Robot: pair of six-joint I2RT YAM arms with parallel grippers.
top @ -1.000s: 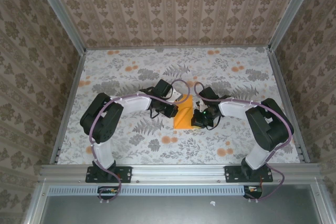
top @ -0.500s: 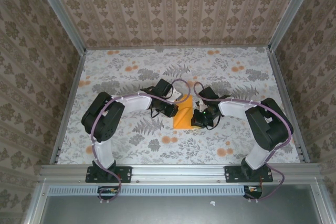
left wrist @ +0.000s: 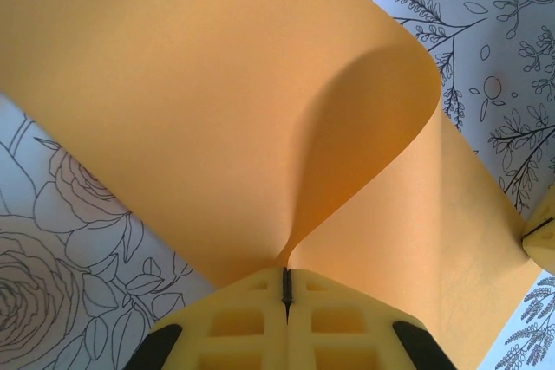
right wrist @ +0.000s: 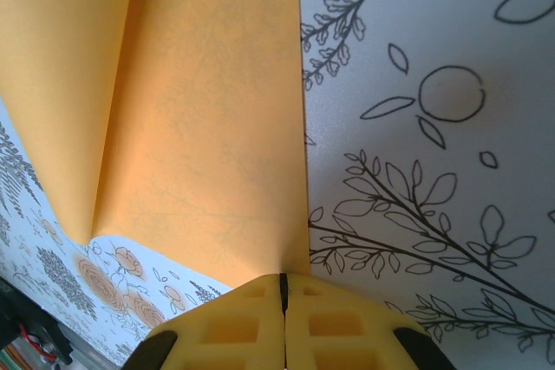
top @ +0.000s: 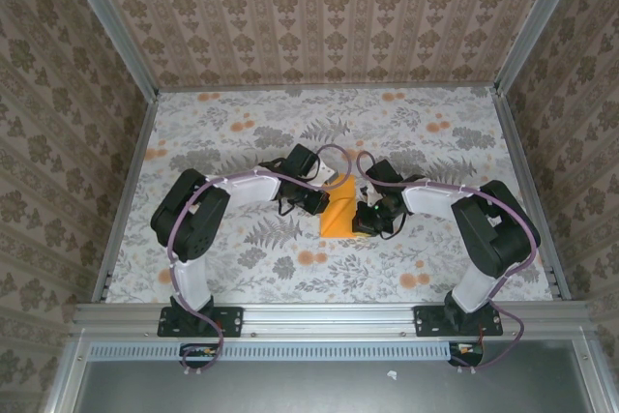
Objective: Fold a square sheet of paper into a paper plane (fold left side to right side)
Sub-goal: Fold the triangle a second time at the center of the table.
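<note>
left tool (left wrist: 284, 276) and right tool (right wrist: 283, 283) pinch orange paper (top: 338, 214) (far edges cropped).

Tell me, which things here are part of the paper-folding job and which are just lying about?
Part of the job: orange sheet of paper, curled over; left arm and right arm, both jaws shut on it.
Just there: flowered cloth; patterned walls; metal frame.
</note>
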